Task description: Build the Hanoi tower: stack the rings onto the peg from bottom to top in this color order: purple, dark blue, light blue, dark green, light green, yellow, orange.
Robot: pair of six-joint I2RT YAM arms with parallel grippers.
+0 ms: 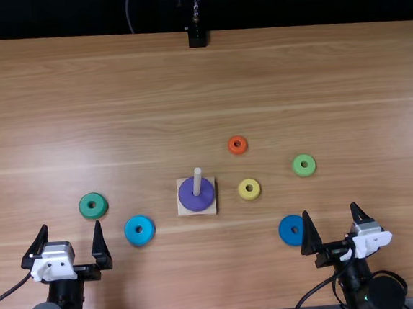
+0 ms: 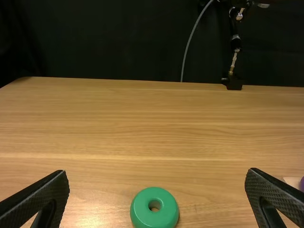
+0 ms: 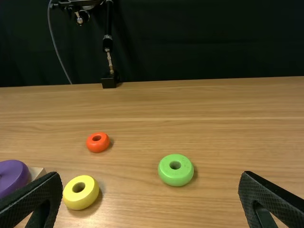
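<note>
well, yellow ring between peg base and light green ring

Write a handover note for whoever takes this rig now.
Left gripper: open, empty.
Right gripper: open, empty.
Done: purple ring on the peg.
On the table, left of the peg: light blue ring, dark green ring. Right: dark blue ring, light green ring, yellow ring, orange ring.
To stack: dark blue, light blue, dark green, light green, yellow, orange.

Text, labels, numbers, signs | none can be read
</note>
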